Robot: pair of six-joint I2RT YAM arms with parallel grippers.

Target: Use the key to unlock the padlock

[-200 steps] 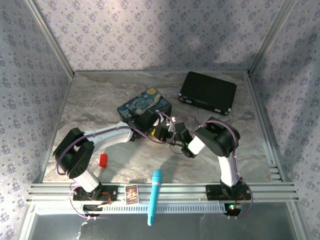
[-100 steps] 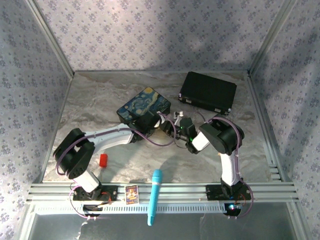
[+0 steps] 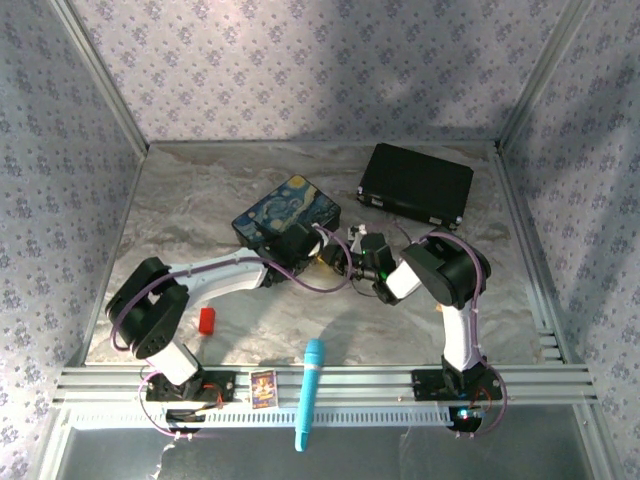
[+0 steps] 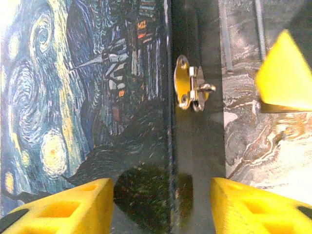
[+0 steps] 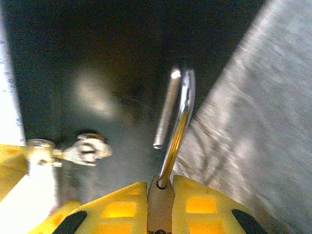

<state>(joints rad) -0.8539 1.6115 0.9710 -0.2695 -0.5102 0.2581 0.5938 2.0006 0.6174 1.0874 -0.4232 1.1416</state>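
Observation:
My right gripper (image 5: 160, 195) is shut on the padlock (image 5: 160, 207), whose brass body sits edge-on between the yellow fingers. Its silver shackle (image 5: 179, 109) sticks out forward with the free end out of the body. A small silver staple (image 5: 88, 148) on the dark side wall of the tin lies to the left of the shackle. My left gripper (image 4: 163, 204) hovers open over the starry-night tin (image 4: 73, 97), above its edge and beside the brass hasp (image 4: 190, 90). In the top view both grippers (image 3: 305, 245) (image 3: 362, 250) meet at the tin's near right side. The key is out of view.
A black case (image 3: 415, 187) lies at the back right. A red block (image 3: 207, 320) sits near the left arm's base. A teal pen-like tool (image 3: 310, 390) and a small card (image 3: 263, 387) rest on the front rail. A yellow finger (image 4: 287, 73) of the right gripper shows beside the tin.
The right gripper has moved a little to the right. The tin has shifted slightly to the left.

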